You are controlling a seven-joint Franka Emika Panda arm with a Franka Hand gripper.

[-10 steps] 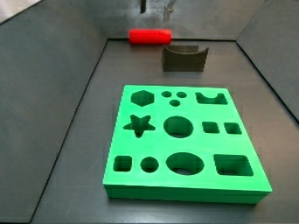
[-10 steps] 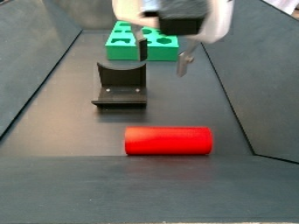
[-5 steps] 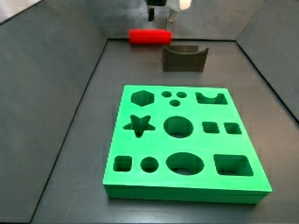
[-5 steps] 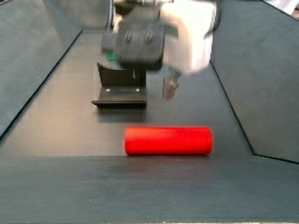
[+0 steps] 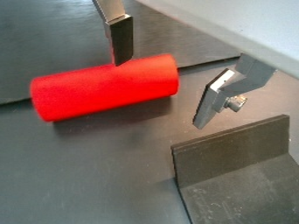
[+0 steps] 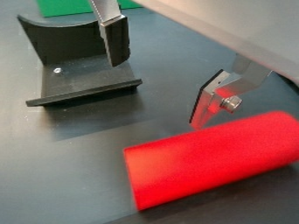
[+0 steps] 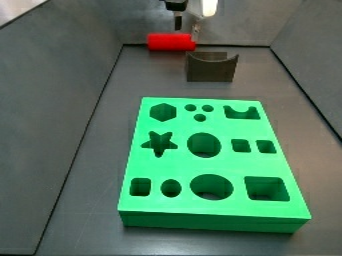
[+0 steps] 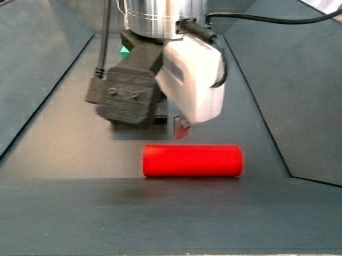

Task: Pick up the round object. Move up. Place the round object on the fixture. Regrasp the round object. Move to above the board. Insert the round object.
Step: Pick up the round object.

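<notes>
Peg (image 8: 194, 160), red cylinder, lies on its side on the dark floor (image 7: 80, 150) at the far end of the enclosure, close to the back wall in a side view (image 7: 171, 42). Nothing grips it.

Gripper (image 5: 170, 70) hangs just above the peg, jaws wide open and empty. In both wrist views the silver fingers (image 5: 121, 35) stand well apart; one finger sits near the peg's curved side, the other (image 6: 212, 96) is off to the side, clear of it. The near finger does not touch the peg. In a side view (image 8: 178, 123) a fingertip shows just above the peg's top, with the white gripper body behind it.

Fixture (image 7: 210, 66), dark block with a curved notch, stands beside the peg, apart from it, between the peg and the board. It also shows in a wrist view (image 6: 76, 57), upright on its base plate.

Board (image 7: 207, 160), green with cut-out holes, lies flat nearer the camera, well apart from the peg.
</notes>
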